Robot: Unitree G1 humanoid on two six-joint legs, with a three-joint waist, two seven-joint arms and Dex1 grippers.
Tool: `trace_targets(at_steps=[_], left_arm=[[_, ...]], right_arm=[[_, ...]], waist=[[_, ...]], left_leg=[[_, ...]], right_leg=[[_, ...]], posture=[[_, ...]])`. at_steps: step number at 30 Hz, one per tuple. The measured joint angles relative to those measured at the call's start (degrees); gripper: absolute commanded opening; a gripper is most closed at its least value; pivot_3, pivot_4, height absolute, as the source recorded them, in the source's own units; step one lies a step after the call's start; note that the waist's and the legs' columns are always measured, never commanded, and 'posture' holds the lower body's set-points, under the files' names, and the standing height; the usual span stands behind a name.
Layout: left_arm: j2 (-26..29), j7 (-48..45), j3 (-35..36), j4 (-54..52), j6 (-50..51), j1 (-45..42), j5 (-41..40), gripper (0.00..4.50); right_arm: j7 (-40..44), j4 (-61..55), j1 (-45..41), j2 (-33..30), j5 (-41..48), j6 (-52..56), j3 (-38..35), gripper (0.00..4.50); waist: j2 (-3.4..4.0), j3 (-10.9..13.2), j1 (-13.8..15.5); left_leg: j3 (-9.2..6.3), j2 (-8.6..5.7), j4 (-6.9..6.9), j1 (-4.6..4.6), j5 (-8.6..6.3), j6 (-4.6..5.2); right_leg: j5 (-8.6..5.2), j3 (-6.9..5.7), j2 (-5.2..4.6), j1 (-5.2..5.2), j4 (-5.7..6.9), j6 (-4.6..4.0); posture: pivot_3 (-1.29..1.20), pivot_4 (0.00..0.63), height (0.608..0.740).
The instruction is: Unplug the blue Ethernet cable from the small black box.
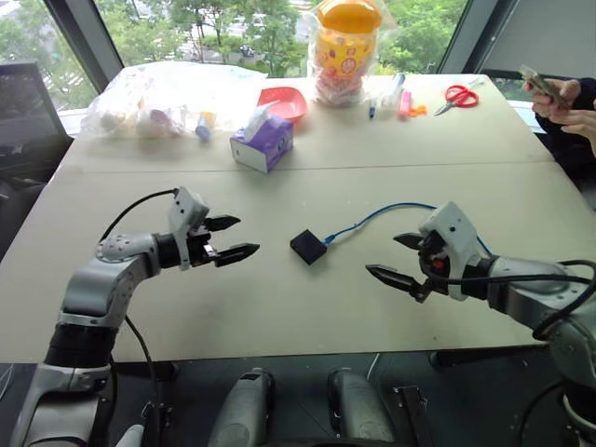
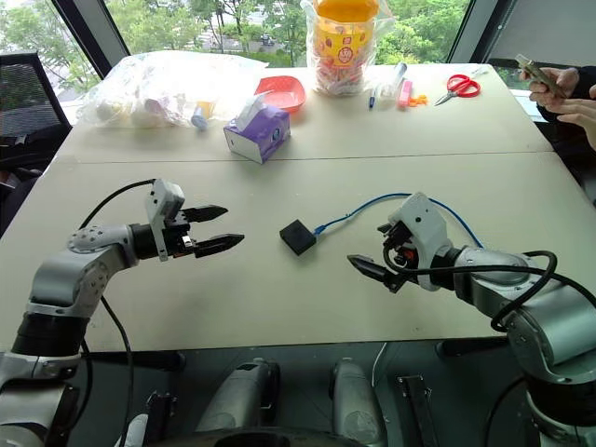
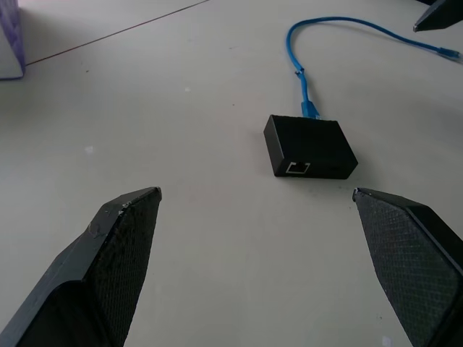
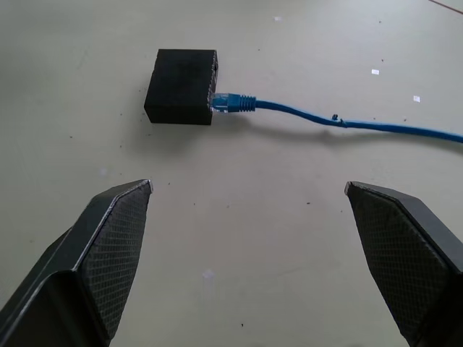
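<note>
Both pincers hang spread, empty. I'd pin the small black box [image 1: 307, 247] with left pincer [image 1: 232, 237], right pincer [image 1: 399, 260] pulling blue Ethernet cable [image 4: 233, 103] by its plug.

A: Beside the matte black box [image 1: 307, 247], what colours?
B: A bright blue cable [image 1: 382, 215], clear plug. Beyond the box: a purple tissue box [image 1: 264, 142], a red bowl [image 1: 285, 101], red-handled scissors [image 1: 456, 97].

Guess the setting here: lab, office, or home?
Probably an office or meeting room: two pale tables pushed together beside big windows over trees, a black office chair, and desk clutter like red scissors.
</note>
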Motion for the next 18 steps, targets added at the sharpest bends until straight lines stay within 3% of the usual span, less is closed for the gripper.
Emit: trace_targets(at_steps=[18], left_arm=[[5.19, -6.19, -0.69, 0.35, 3.93, -3.04, -0.94, 4.43]], right_arm=[[4.76, 4.62, -12.71, -8.36, 2.42, 2.67, 5.79, 4.5]], waist=[[0.01, 0.03, -0.11]], left_leg=[[0.04, -0.03, -0.05, -0.13, -0.02, 0.03]], right_leg=[[0.0, 0.06, -0.17, -0.16, -0.05, -0.01]], posture=[[0.0, 0.15, 0.74]])
